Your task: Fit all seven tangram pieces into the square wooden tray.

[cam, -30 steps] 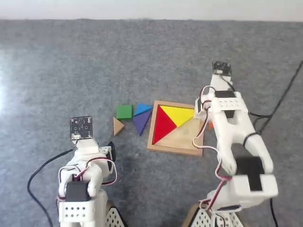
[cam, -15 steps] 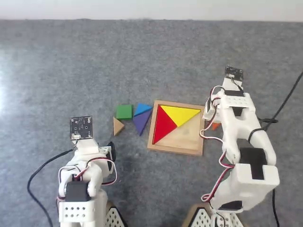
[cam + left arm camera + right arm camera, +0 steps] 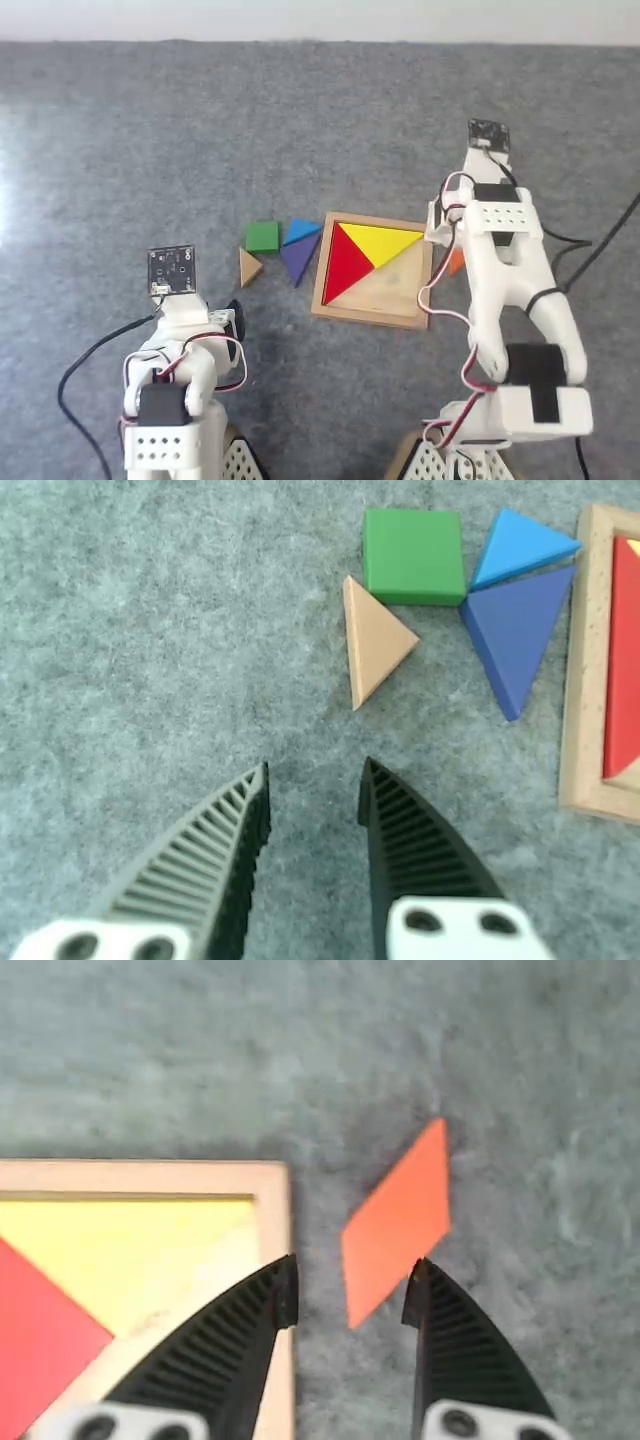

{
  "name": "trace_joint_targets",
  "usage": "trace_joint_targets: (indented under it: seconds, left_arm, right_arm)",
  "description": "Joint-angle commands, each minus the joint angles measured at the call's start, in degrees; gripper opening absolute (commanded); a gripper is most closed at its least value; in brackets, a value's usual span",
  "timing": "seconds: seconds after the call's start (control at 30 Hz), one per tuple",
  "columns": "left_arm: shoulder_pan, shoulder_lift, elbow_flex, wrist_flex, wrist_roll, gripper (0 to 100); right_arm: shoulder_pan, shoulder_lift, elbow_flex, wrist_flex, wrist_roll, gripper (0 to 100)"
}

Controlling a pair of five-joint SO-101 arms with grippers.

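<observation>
tray (image 3: 385, 292) holds the red triangle (image 3: 346, 265) and yellow triangle (image 3: 382, 241); we see the orange parallelogram (image 3: 395, 1222) on the carpet (image 3: 520, 1080) just beside its rim, one tip between the parted fingers of our right gripper (image 3: 350, 1282); our left gripper (image 3: 313, 780) hangs parted near the tan triangle (image 3: 375, 640)

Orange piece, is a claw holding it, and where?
No. The orange piece lies flat on the mat. The right claw is open over one end, not pinching. The left claw is open too, holding nothing.
</observation>
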Motion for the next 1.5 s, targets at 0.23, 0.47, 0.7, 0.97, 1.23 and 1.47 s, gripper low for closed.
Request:
trace_joint_targets:
  seconds: [0.23, 0.47, 0.7, 0.97, 1.23, 1.47]
  left_arm:
    - [-0.26, -0.79, -0.66, 0.26, 0.53, 14]
    - [-0.26, -0.79, -0.66, 0.26, 0.53, 14]
    - [-0.26, -0.79, -0.66, 0.26, 0.53, 14]
    - [-0.26, -0.79, -0.66, 0.26, 0.53, 14]
    - [-0.26, -0.79, -0.66, 0.26, 0.53, 14]
    - [-0.26, -0.79, -0.66, 0.26, 0.53, 14]
  right_arm:
    - [0.40, 7.60, -3.34, -3.56, 1.32, 18.1]
    - [6.46, 11.47, -3.08, -3.21, 1.67, 18.1]
    - [8.75, 11.82, -2.90, -3.12, 1.67, 18.1]
    - [11.38, 4.00, -0.09, -0.75, 1.14, 18.1]
    - [11.47, -12.88, 11.34, -1.80, -2.02, 18.1]
    - [11.38, -13.23, 11.87, -2.42, -0.79, 18.1]
